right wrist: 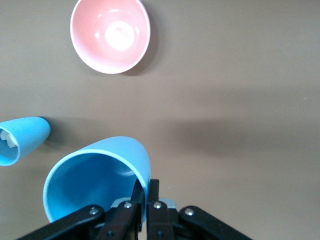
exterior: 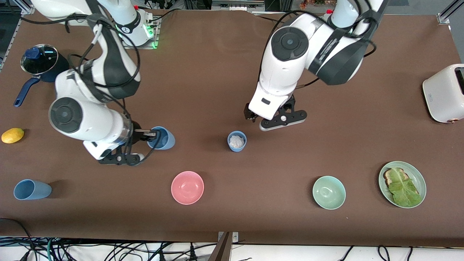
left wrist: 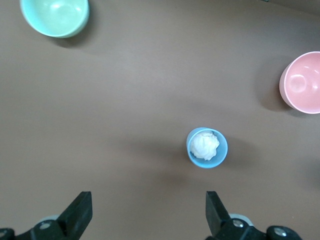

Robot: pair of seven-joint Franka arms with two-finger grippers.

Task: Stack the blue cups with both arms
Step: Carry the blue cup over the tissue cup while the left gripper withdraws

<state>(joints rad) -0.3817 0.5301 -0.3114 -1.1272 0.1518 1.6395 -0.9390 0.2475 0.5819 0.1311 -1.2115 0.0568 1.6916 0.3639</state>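
Note:
My right gripper (exterior: 151, 135) (right wrist: 146, 192) is shut on the rim of a light-blue cup (exterior: 162, 138) (right wrist: 97, 182), one finger inside the wall and one outside. The cup is tilted. A second blue cup (exterior: 236, 141) (left wrist: 207, 147) (right wrist: 20, 140) stands upright mid-table with a white crumpled lump inside. My left gripper (exterior: 277, 117) (left wrist: 147, 215) hangs open and holds nothing, over the table beside that cup on the arms' side. A third blue cup (exterior: 32, 189) stands upright near the front edge at the right arm's end.
A pink bowl (exterior: 187, 187) (left wrist: 302, 82) (right wrist: 110, 34), a green bowl (exterior: 328, 192) (left wrist: 56, 16) and a green plate (exterior: 417, 173) with toast and lettuce sit along the front. A navy lidded pot (exterior: 40, 61) and a lemon (exterior: 12, 135) lie at the right arm's end, a white toaster (exterior: 444, 92) at the left arm's.

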